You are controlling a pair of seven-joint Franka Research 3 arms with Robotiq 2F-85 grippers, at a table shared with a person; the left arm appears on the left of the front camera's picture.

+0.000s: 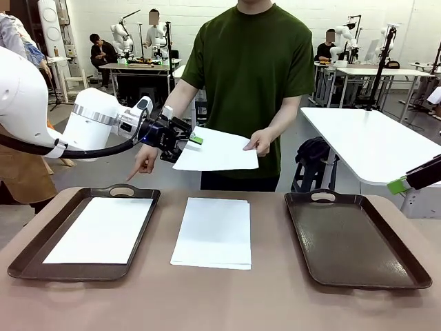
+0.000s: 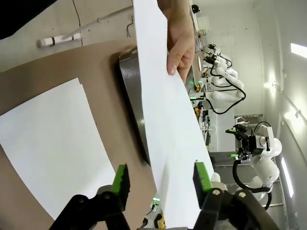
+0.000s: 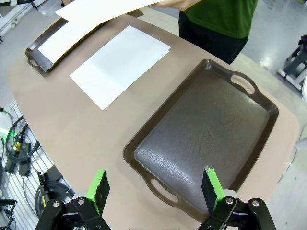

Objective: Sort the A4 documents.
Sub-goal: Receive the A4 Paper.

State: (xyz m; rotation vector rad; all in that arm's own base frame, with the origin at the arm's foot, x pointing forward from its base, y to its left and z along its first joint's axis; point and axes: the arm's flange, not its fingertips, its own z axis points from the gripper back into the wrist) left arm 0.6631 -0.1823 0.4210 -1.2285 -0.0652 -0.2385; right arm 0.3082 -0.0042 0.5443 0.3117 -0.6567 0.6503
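A person across the table holds one white A4 sheet [image 1: 220, 150] out in the air by its far edge with a hand [image 1: 260, 141]. My left gripper [image 1: 187, 138] is at the sheet's near edge. In the left wrist view the sheet [image 2: 168, 124] runs between the green-padded fingers [image 2: 121, 184], and the gripper [image 2: 160, 181] is still open around it. A small stack of A4 documents [image 1: 213, 231] lies at the table's middle. Another sheet [image 1: 103, 227] lies in the left tray [image 1: 41, 265]. My right gripper [image 3: 156, 189] hovers open and empty above the right tray [image 3: 206, 129].
The person's other hand [image 1: 145, 163] points down at the left tray's far edge. The dark brown right tray [image 1: 355, 238] holds nothing. My right gripper [image 1: 400, 185] sits at the far right, above the table edge. White tables stand behind the person.
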